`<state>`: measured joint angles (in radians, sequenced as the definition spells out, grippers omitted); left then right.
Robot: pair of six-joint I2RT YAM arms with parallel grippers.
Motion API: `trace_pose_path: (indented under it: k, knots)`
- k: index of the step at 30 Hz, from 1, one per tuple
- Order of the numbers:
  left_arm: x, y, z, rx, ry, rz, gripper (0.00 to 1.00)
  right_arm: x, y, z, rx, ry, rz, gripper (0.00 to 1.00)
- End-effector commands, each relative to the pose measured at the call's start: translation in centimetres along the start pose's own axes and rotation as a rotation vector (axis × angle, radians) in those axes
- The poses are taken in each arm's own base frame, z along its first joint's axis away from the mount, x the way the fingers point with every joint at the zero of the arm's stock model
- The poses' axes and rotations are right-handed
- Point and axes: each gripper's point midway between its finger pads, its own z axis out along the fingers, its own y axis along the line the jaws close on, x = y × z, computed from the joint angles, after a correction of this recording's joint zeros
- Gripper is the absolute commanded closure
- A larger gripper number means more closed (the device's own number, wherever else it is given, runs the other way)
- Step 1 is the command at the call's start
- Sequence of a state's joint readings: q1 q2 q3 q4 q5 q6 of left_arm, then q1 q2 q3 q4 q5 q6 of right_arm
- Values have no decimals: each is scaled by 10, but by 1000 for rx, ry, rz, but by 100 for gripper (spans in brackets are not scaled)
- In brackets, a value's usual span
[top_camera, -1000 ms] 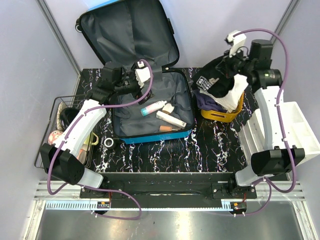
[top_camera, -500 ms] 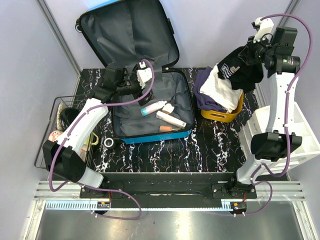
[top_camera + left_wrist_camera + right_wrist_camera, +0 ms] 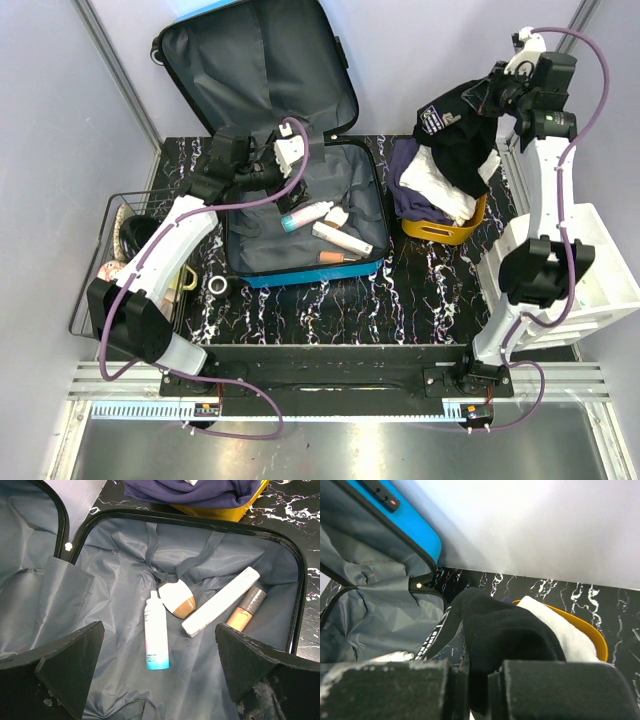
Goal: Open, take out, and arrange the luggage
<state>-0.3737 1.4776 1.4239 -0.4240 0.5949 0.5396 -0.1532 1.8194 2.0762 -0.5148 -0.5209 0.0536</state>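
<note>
The luggage (image 3: 300,235) lies open on the table, its blue lid (image 3: 260,70) leaning on the back wall. On the grey lining (image 3: 115,605) lie a white bottle with a teal end (image 3: 156,637), a round compact (image 3: 176,599), a white tube (image 3: 220,601) and a peach tube (image 3: 245,611). My left gripper (image 3: 293,160) (image 3: 159,650) hovers open above them, holding nothing. My right gripper (image 3: 492,95) (image 3: 480,690) is raised high at the back right, shut on a black garment (image 3: 455,125) (image 3: 505,630). A white cloth (image 3: 440,180) lies under that garment.
An orange bin (image 3: 440,230) with purple clothing (image 3: 410,195) stands right of the luggage, under the lifted garment. A black wire basket (image 3: 100,270) with small items sits at the left. A white organiser (image 3: 610,260) is at the right edge. A tape roll (image 3: 217,286) lies near the luggage's front.
My right arm has moved the black garment toward the back right corner. The white cloth still lies in the bin below it. The left arm has barely moved.
</note>
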Motion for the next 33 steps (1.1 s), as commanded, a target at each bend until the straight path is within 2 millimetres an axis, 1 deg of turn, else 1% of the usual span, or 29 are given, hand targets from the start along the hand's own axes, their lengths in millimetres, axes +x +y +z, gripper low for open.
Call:
trace_pose_path:
  k: [1, 2, 3, 4, 5, 6, 8, 9, 10, 11, 12, 13, 14, 15, 16, 17, 18, 19, 20, 21, 23, 24, 26, 27, 28, 30, 31, 32, 33]
  knots:
    - [0, 4, 5, -3, -4, -19, 1, -1, -6, 30, -57, -68, 92, 100]
    - [3, 5, 4, -13, 7, -23, 1, 10, -7, 29, -65, -49, 129, 100]
    - [7, 4, 4, -12, 19, -29, 1, 43, -6, 27, -77, 12, 188, 100]
    - [13, 3, 5, -16, 33, -38, 1, 54, -3, 26, -86, 15, 233, 100]
    - [18, 4, 5, -24, 47, -41, 1, 71, -1, 24, -91, 39, 278, 100]
    - [21, 3, 5, -24, 53, -46, 1, 109, 1, 18, -88, 104, 348, 100]
    - [30, 0, 6, -23, 69, -61, 1, 138, 2, 14, -65, 154, 444, 100]
    - [31, -1, 5, -22, 72, -63, 1, 160, 0, 10, -39, 196, 479, 100]
    - [32, -2, 5, -20, 75, -65, 1, 174, -1, 6, -13, 238, 494, 100]
    - [34, -1, 6, -23, 80, -69, 1, 177, -5, 2, 31, 244, 489, 91]
    - [34, -2, 5, -24, 80, -70, 1, 182, -7, -2, 52, 258, 492, 73]
    - [36, -2, 6, -24, 85, -74, 1, 187, -7, -7, 66, 283, 489, 69]
    - [38, -1, 7, -27, 91, -78, 1, 181, -7, -13, 89, 272, 474, 67]
    - [38, 0, 7, -30, 93, -81, 1, 174, -7, -16, 103, 265, 459, 3]
    - [39, 0, 7, -34, 98, -88, 1, 174, -7, -22, 114, 282, 437, 0]
    - [41, 0, 8, -33, 103, -95, 1, 166, -6, -29, 128, 273, 413, 0]
    - [41, 1, 8, -33, 103, -100, 1, 148, -3, -34, 129, 246, 378, 0]
    - [41, 1, 7, -35, 103, -108, 1, 146, -1, -43, 137, 268, 340, 0]
    - [41, 0, 8, -33, 103, -114, 1, 134, -1, -51, 156, 247, 302, 0]
    - [41, 0, 8, -34, 103, -119, 1, 115, 2, -57, 158, 217, 255, 0]
    - [43, 0, 8, -35, 107, -133, 1, 101, 0, -67, 176, 206, 157, 0]
    - [45, 1, 9, -37, 112, -142, 1, 86, 0, -69, 176, 178, 114, 0]
    - [47, 1, 10, -34, 116, -159, 1, 82, 0, -62, 157, 180, 44, 0]
    - [48, 2, 13, -33, 120, -163, 1, 73, 2, -59, 134, 170, -6, 0]
    - [47, 2, 13, -27, 121, -164, 1, 74, 1, -54, 116, 179, -27, 0]
    - [47, 3, 17, -6, 130, -191, 1, 78, 9, -35, 38, 205, -19, 0]
    - [46, 2, 19, 7, 131, -204, 1, 87, 9, -28, 24, 236, -8, 0]
    - [47, 2, 19, 6, 137, -220, 1, 99, 12, -14, -5, 275, 2, 0]
    - [44, 5, 21, 1, 134, -233, 1, 109, 12, -8, -15, 309, 9, 0]
